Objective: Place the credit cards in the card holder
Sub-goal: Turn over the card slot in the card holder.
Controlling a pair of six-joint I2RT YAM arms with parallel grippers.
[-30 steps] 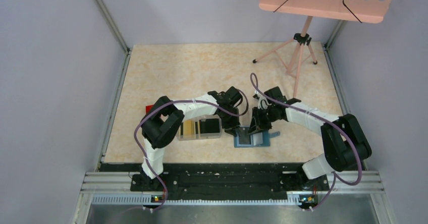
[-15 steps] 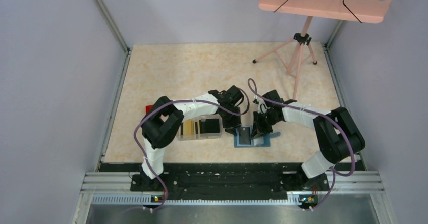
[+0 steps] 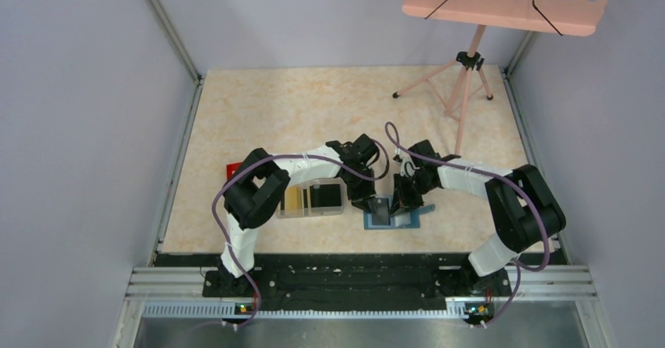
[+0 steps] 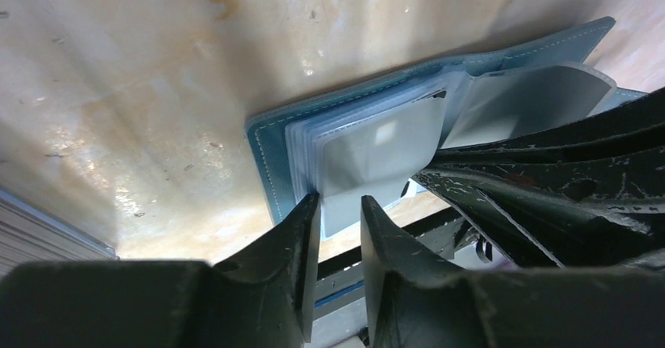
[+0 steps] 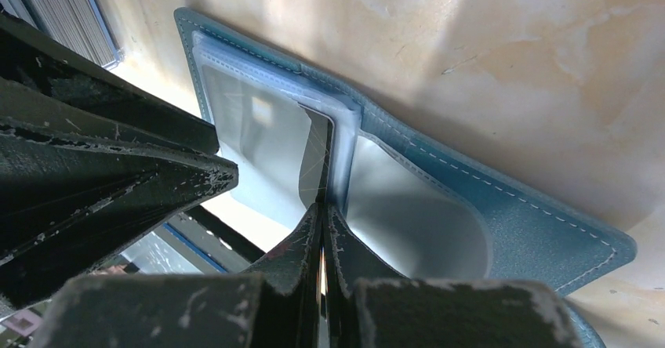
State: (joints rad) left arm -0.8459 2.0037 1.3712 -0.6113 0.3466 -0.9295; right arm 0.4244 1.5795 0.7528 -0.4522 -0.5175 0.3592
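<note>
Pressing against a dark card (image 5: 315,160), right gripper (image 5: 322,205) has closed in over card holder (image 5: 502,215)

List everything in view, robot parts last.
card holder: one, teal-blue, open on the table.
card: one, dark, flat in the card holder.
box: one, clear, left of the card holder.
boxed cards: at least two, gold and black.
red object: one, beyond the box.
music stand: one, pink, far right.
table: one, beige.
left end effector: one, black, open at the card holder.
right end effector: one, black, shut against the dark card.
</note>
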